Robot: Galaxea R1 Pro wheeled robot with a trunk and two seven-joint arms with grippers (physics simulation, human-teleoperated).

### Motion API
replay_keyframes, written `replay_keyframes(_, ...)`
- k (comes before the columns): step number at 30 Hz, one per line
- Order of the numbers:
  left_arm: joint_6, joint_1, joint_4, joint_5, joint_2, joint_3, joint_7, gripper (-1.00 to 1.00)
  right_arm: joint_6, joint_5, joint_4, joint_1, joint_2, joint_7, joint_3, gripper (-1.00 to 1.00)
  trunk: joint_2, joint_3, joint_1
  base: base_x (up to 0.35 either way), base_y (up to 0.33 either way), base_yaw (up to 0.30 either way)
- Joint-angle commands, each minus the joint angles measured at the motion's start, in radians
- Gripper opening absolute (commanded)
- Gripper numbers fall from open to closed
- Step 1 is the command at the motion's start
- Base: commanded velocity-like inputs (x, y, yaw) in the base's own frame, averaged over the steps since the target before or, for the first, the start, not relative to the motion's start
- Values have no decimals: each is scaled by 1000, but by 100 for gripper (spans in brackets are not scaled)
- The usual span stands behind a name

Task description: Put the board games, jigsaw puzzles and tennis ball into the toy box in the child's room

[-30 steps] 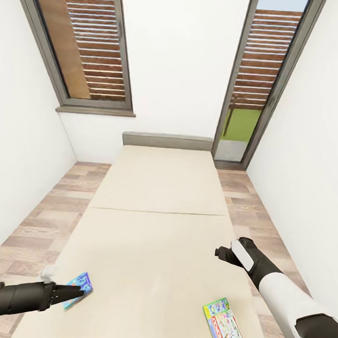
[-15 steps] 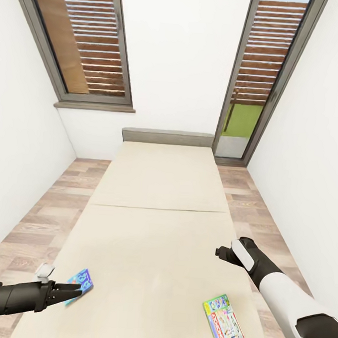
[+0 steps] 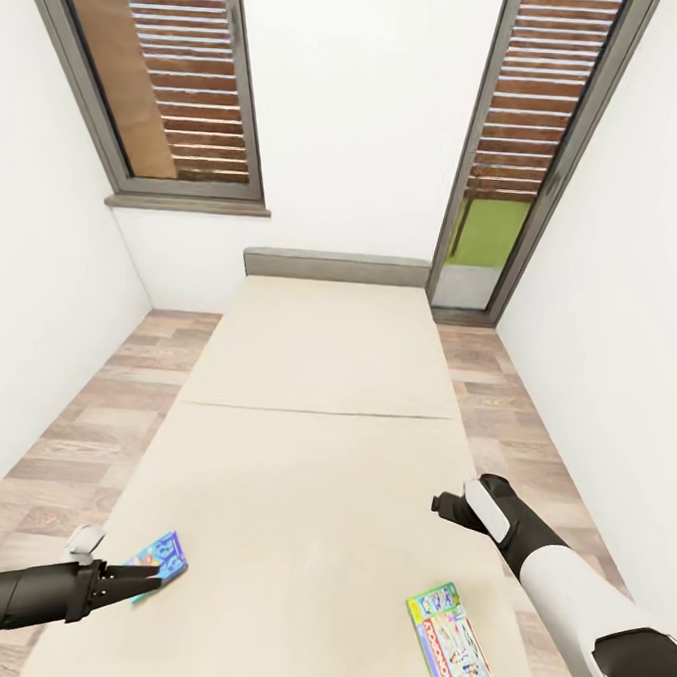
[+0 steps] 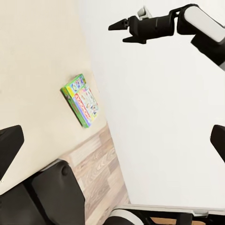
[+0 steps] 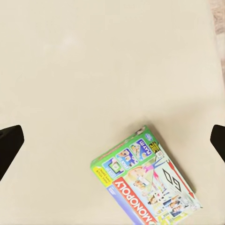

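Two board games lie on the bed (image 3: 310,477): the blue board game (image 3: 158,558) is clear of the left gripper (image 3: 143,579), fingers spread wide; right gripper (image 3: 446,506), spread wide, hovers beyond the Monopoly box (image 3: 450,646).

Head view: Monopoly board game (image 3: 451,644) at 5 o'clock on the bed (image 3: 311,457), its near corner cut by the lower edge; lettering too small to read here. Blue board game (image 3: 158,560) at 7 o'clock, partly covered by the left gripper (image 3: 149,577), its print illegible. Left arm cut at the left edge; right arm cut at the lower right corner. Right gripper (image 3: 444,506) fingers foreshortened, gap not discernible. Right wrist view: Monopoly board game (image 5: 147,185) truncated at 6 o'clock; one finger (image 5: 9,143) reduced to a dark tip at 9 o'clock
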Motion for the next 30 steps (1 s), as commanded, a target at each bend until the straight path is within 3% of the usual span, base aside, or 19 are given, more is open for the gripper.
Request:
replay_keyframes(1, 11, -1, 0, -1, 0, 3, -4, 100, 2, -11, -2, -1, -2, -8, 8, 100, -2, -3, 1, 0, 0, 0)
replay_keyframes(25, 11, -1, 0, -1, -3, 12, -4, 100, 2, -9, -3, -3, -5, -6, 8, 100, -2, -43, 1, 0, 0, 0)
replay_keyframes(29, 10, -1, 0, -1, -4, 12, -4, 100, 2, 6, -3, -4, -5, -6, 7, 100, -2, -49, 1, 0, 0, 0)
replay_keyframes(30, 9, -1, 0, -1, -4, 12, -4, 100, 2, 26, -3, -4, -5, -6, 7, 100, -2, -51, 1, 0, 0, 0)
